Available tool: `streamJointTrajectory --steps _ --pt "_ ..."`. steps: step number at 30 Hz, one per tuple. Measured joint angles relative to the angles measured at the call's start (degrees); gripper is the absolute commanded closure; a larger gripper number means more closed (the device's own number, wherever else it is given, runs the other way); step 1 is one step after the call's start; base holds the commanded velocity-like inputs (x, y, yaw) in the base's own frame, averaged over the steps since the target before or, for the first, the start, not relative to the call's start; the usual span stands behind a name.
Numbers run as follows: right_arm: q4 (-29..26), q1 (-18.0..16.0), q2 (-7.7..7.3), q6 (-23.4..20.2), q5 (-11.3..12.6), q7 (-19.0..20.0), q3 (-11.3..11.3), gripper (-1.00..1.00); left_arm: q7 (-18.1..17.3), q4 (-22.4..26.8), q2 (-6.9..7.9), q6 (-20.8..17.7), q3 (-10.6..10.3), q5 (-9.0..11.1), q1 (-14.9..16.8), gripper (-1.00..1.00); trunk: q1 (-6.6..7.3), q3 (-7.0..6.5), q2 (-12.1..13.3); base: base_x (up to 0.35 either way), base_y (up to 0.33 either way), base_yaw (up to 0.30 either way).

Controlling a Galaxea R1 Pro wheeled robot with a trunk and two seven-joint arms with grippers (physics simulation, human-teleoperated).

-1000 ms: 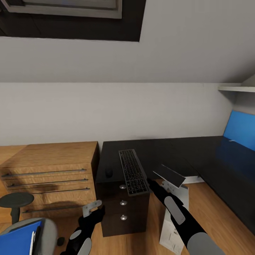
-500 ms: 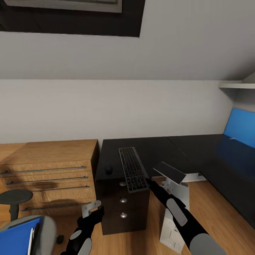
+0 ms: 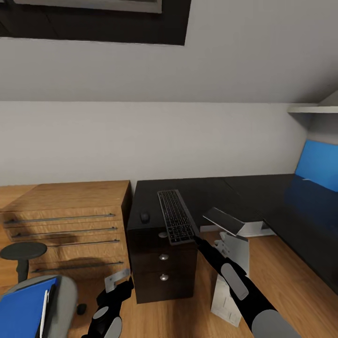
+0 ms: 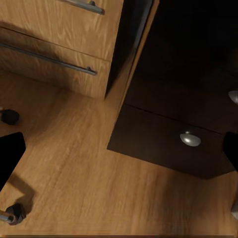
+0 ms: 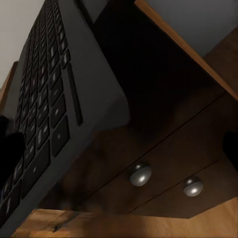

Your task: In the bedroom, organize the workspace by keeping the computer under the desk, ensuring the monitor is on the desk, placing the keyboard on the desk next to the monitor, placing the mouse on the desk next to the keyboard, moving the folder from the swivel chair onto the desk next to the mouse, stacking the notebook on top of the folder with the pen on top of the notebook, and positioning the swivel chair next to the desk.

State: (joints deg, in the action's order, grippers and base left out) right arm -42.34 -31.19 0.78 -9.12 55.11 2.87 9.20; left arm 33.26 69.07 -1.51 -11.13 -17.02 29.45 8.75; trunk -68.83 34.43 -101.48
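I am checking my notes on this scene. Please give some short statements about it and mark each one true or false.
1. The keyboard lies on the desk with its near end over the front edge. True.
2. The mouse lies on the floor. False: it is on the desk, beside the keyboard.
3. The folder lies on the swivel chair. True.
4. The drawer unit has wooden fronts. False: they are black with round knobs.
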Motion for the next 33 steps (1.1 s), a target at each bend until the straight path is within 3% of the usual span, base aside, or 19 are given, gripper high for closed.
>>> streamJointTrajectory --steps 4,7,9,10,11,16,26,33 --pt "0.02 0.01 0.02 -0.12 0.18 0.27 0.03 -1.00 0.02 -0.36 0.00 0.00 -0.02 -0.07 -0.02 -1.00 -0.88 0.72 -1.61 -0.001 0.000 0.000" --pt "0.10 0.02 0.02 -0.37 0.21 2.67 0.03 -1.00 0.02 -0.43 0.00 0.03 -0.03 -0.07 0.00 -1.00 -1.54 1.26 -2.81 0.000 0.000 0.000" --pt "0.68 0.02 -0.01 -0.53 0.17 6.34 0.00 -1.00 0.02 -0.68 -0.05 0.08 -0.02 -0.07 -0.01 -1.00 -1.98 1.62 -3.61 0.000 0.000 0.000" --pt "2.22 0.02 -0.03 -0.60 0.11 12.12 -0.01 -1.00 0.02 -0.99 -0.03 0.13 0.01 -0.11 0.00 -1.00 -1.98 1.62 -3.62 0.000 0.000 0.000" --pt "2.85 0.02 -0.01 -0.60 0.05 15.12 0.00 -1.00 0.02 -1.09 -0.02 0.14 0.02 -0.11 0.00 -1.00 -1.98 1.62 -3.62 0.000 0.000 0.000" --pt "4.24 0.02 0.00 -0.58 -0.04 22.25 0.02 -1.00 0.02 -1.28 0.01 0.23 0.12 -0.04 0.00 -1.00 -1.98 1.62 -3.62 0.000 0.000 0.000" --pt "5.22 0.02 0.16 -0.66 0.00 23.59 0.11 -1.00 0.17 -1.31 0.09 0.26 0.20 -0.09 0.00 -1.00 -1.98 1.62 -3.62 0.000 0.000 0.000" --pt "5.19 0.02 0.30 -0.78 0.04 21.83 -0.03 -1.00 0.35 -1.31 0.09 0.26 0.15 -0.15 0.00 -1.00 -1.98 1.62 -3.62 0.000 0.000 0.000"
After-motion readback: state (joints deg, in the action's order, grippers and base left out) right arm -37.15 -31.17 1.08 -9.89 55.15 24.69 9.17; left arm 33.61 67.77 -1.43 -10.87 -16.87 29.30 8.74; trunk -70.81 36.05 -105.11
